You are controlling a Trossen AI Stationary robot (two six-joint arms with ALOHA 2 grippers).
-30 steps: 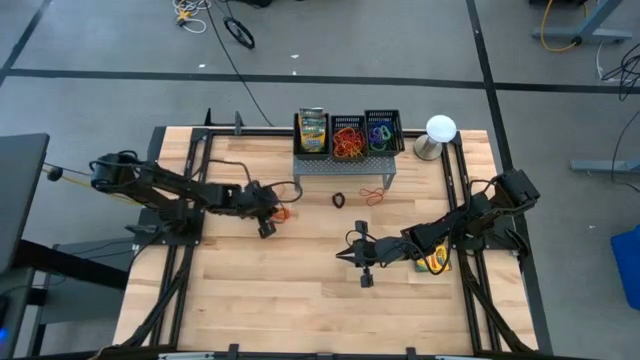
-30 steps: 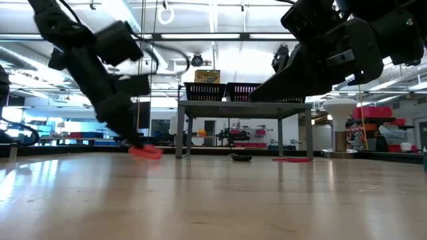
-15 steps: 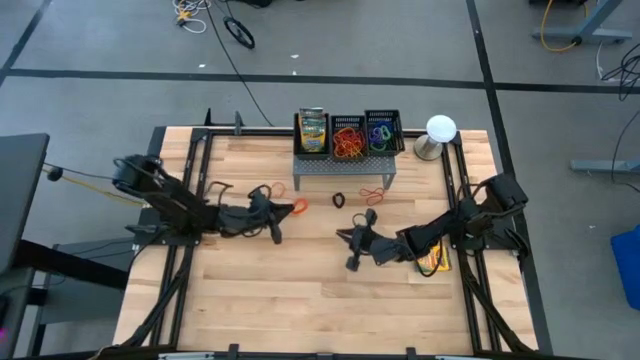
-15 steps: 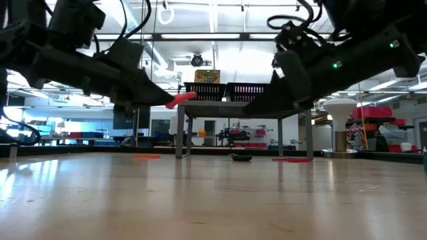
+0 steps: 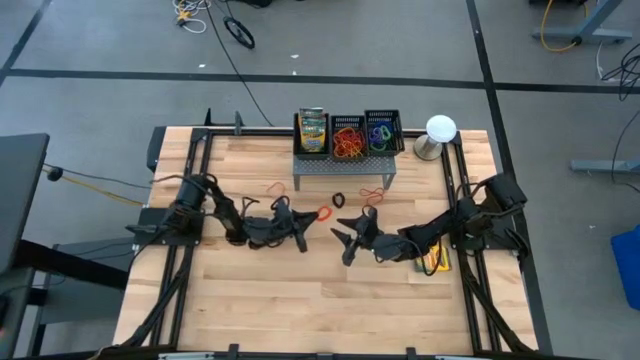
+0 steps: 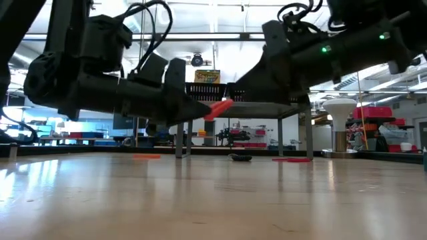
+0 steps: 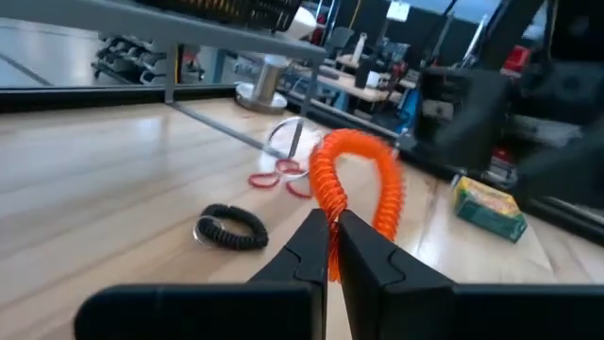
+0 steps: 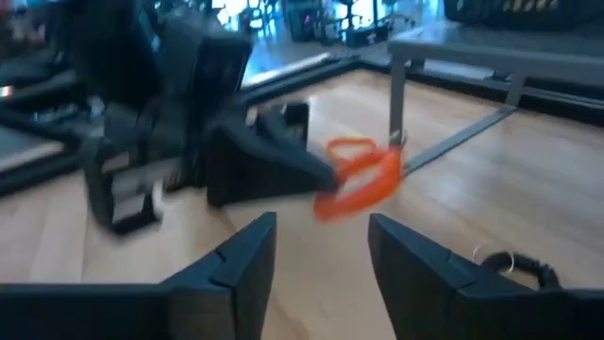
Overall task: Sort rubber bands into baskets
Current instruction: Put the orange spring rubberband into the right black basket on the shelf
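Showing a mid-air transfer: the left tool [image 7: 332,247] is clenched on an orange coiled band [image 7: 357,179], held above the table [image 5: 300,290] near its middle, while the right tool [image 8: 316,247] faces it with its fingers [image 8: 247,253] spread and nothing between them.

Handling, as a judgement: the orange coiled band looks very light, soft and springy. Its spiral turns should stretch and flop under a pull, so a pinch across a short run of coils, beside the left tool's own hold, seems the safest place to take it. The ridged surface should give fair friction. A loose nip could let it spring away.

Other pieces: a black coiled band [image 7: 231,229] lies flat on the table, near a thin red band [image 7: 279,176] that is smooth, flat and limp. In the high view another thin red loop [image 5: 274,188] lies apart, on the left side of the stand.

Receptacles: three baskets [image 5: 348,135] of black wire mesh sit in a row on a grey perforated metal stand [image 5: 340,166] at the far edge. One holds a yellow-green crayon box [image 5: 312,130], the middle one a heap of orange and red bands, the third purple, green and blue ones. The table is pale wood planking, smooth and slightly glossy. A second crayon box [image 7: 490,208] lies by the right arm.
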